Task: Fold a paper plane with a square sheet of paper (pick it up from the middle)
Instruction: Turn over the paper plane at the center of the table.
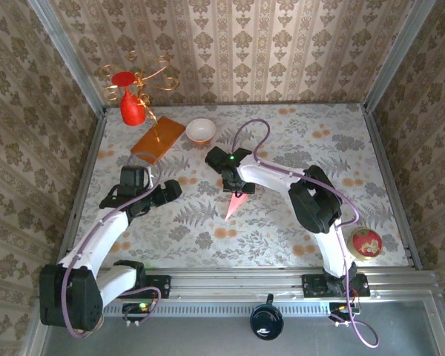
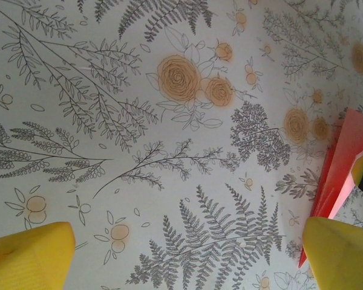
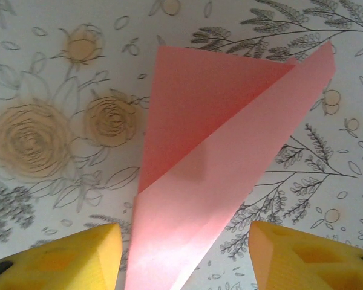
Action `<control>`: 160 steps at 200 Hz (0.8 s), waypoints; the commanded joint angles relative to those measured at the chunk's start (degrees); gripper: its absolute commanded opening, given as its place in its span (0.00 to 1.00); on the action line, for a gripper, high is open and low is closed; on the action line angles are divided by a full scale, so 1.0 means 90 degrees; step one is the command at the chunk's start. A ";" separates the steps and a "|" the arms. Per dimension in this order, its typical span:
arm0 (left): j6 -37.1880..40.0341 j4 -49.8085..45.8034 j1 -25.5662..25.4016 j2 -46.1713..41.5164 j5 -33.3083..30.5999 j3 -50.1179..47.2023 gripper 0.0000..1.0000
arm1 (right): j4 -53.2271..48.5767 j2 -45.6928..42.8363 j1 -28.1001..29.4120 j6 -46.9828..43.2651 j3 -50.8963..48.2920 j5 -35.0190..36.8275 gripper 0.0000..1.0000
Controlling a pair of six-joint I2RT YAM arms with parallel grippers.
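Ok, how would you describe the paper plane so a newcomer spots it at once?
Find the middle of the floral table, just nearside of the right gripper. The paper plane lies there, tip pointing toward the near edge. It is the only slim pink folded dart; the red vase and orange wooden board sit at the back left.

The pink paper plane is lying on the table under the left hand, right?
Not quite. The paper plane is lying on the table, but under the right hand, not the left hand, which is off to one side. The top external view shows it.
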 commanded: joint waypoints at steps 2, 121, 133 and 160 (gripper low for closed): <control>0.0150 0.0085 0.0066 0.0049 0.0189 -0.0082 0.98 | -0.0596 0.0156 0.0015 0.0389 0.0170 0.0434 0.58; 0.0123 0.0090 0.0061 0.0098 0.0322 -0.0092 0.99 | -0.0214 0.0297 0.0085 -0.0119 0.0418 -0.0171 0.61; 0.0135 0.0074 0.0056 0.0098 0.0311 -0.0093 0.99 | -0.0362 0.0410 0.0081 -0.0033 0.0448 -0.0026 0.61; 0.0139 0.0063 0.0065 0.0105 0.0302 -0.0099 1.00 | -0.0426 0.0456 0.0086 0.0044 0.0391 0.0087 0.59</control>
